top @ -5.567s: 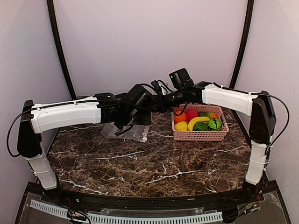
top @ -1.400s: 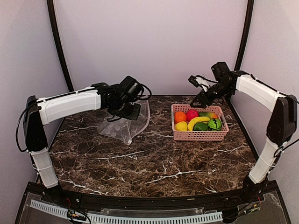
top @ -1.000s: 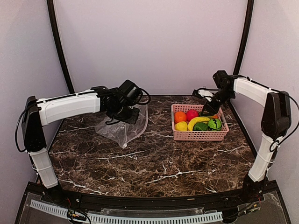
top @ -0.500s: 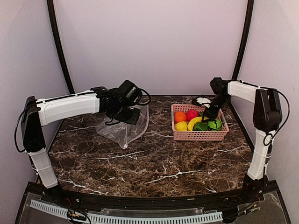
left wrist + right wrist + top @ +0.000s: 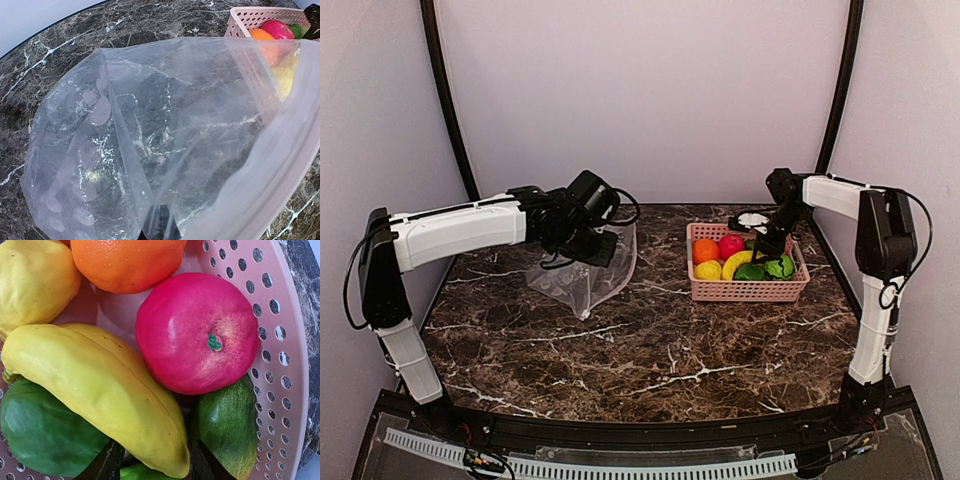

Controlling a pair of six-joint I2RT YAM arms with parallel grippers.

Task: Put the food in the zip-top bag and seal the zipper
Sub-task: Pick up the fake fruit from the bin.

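My left gripper (image 5: 594,240) is shut on the zip-top bag (image 5: 588,276) and holds it up at the back left, its lower end resting on the table. In the left wrist view the clear dotted bag (image 5: 150,130) fills the frame, and the whitish-pink zipper (image 5: 272,182) runs down the right. The food lies in the pink basket (image 5: 748,293). My right gripper (image 5: 155,466) is down inside it, open, its fingers on either side of the yellow banana's (image 5: 100,385) end. A red round fruit (image 5: 197,332), an orange (image 5: 127,262), a lemon (image 5: 35,282) and green pieces (image 5: 227,425) lie around it.
The basket's perforated wall (image 5: 280,340) curves close to the right of my right gripper. Dark marble table (image 5: 650,350) stretches in front of bag and basket. A curved backdrop wall stands just behind both.
My right gripper has moved from beside the left gripper down into the fruit, over the banana. The left gripper has closed on the bag and moved a little down and left.
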